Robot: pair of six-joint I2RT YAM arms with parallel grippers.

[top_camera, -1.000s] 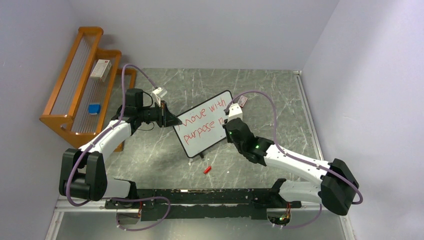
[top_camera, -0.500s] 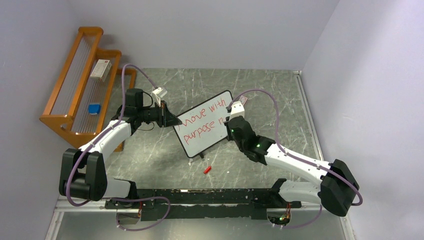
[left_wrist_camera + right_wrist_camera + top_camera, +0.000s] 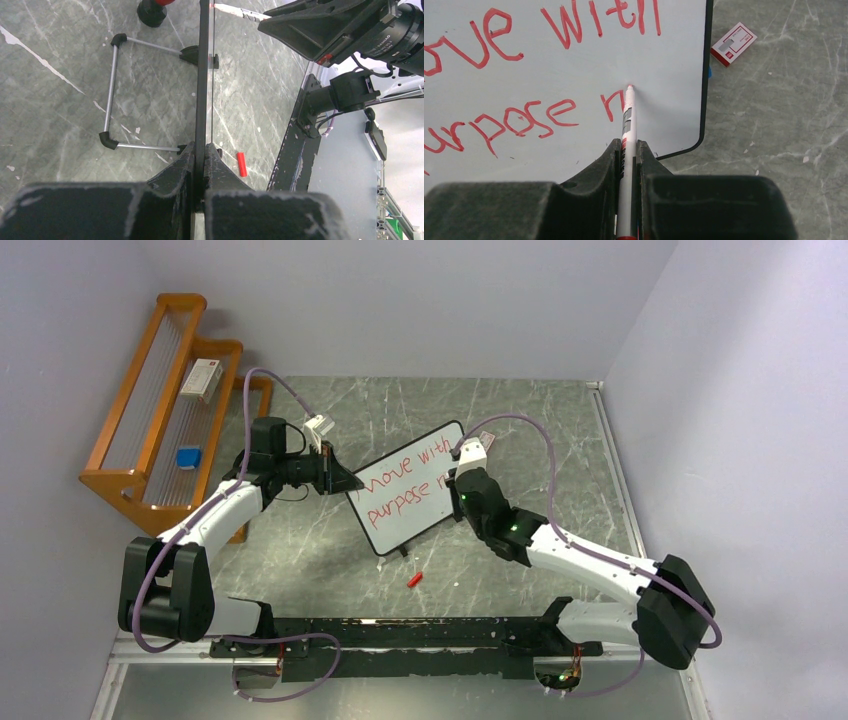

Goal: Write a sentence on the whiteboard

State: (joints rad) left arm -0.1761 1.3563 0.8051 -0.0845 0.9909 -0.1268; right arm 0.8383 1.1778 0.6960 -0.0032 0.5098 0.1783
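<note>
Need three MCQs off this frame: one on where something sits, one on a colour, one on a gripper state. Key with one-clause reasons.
1. Where is the small red cylinder?
A. On the board's face
B. On the table, between the whiteboard and the arm bases
C. On the floor

2. What colour is the writing on the whiteboard?
A. Blue
B. Red
C. Black

3. The right gripper is:
A. Open above the board
B. Shut on nothing
C. Shut on a marker with its tip against the board

Key:
1 B: the top view shows it on the table, nearer the board than the bases.
2 B: the letters are red in both the top and right wrist views.
3 C: the right wrist view shows the jaws clamped on the marker's barrel.
</note>
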